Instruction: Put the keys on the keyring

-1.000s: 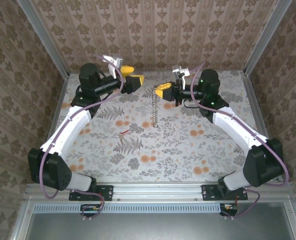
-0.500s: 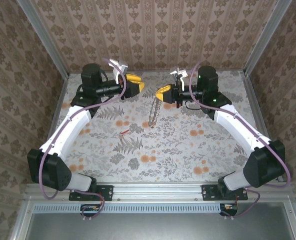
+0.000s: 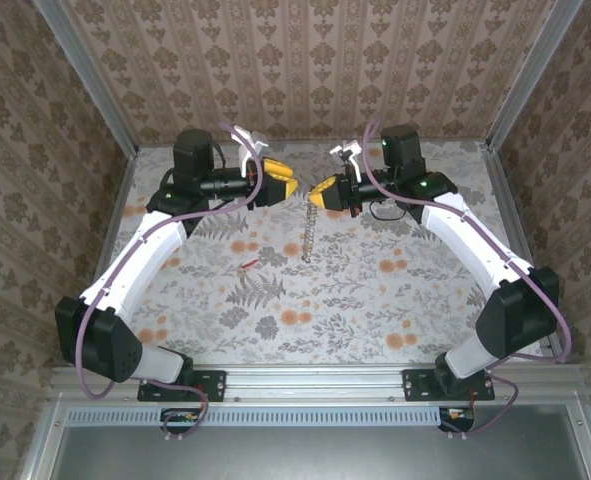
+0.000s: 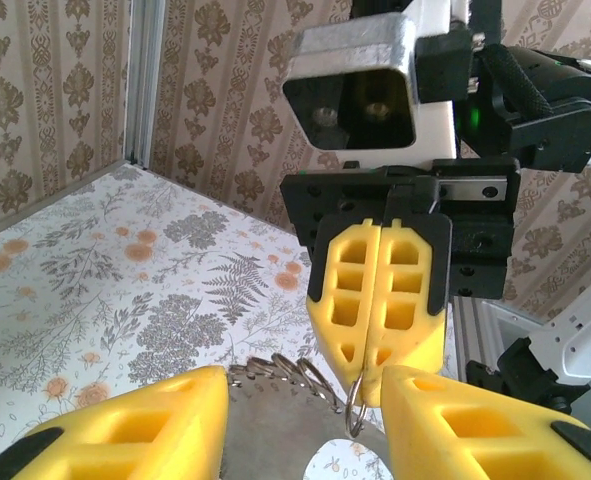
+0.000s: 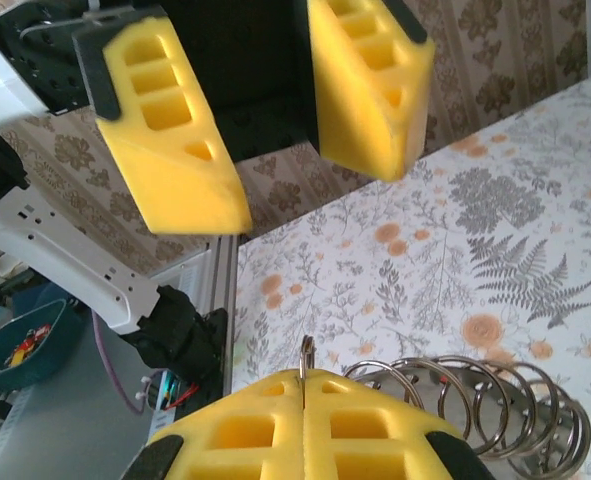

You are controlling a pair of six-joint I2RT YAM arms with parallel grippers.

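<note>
- Three papered walls were seen from above round a floral table (image 3: 375,300); the keyring (image 3: 310,232) was hung from the right gripper (image 3: 318,195), the red key (image 3: 246,264) laid apart.
- Left wrist: the left gripper (image 4: 303,390) was partly open, empty.
- Right wrist: the keyring was pinched between closed fingers.

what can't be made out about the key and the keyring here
- red key, top view: too small to show its blade or hole
- keyring, right wrist view: gripped part hidden between the fingers of the shut right gripper
- keyring, left wrist view: lower part hidden behind the open left gripper and cut by the bottom edge
</note>
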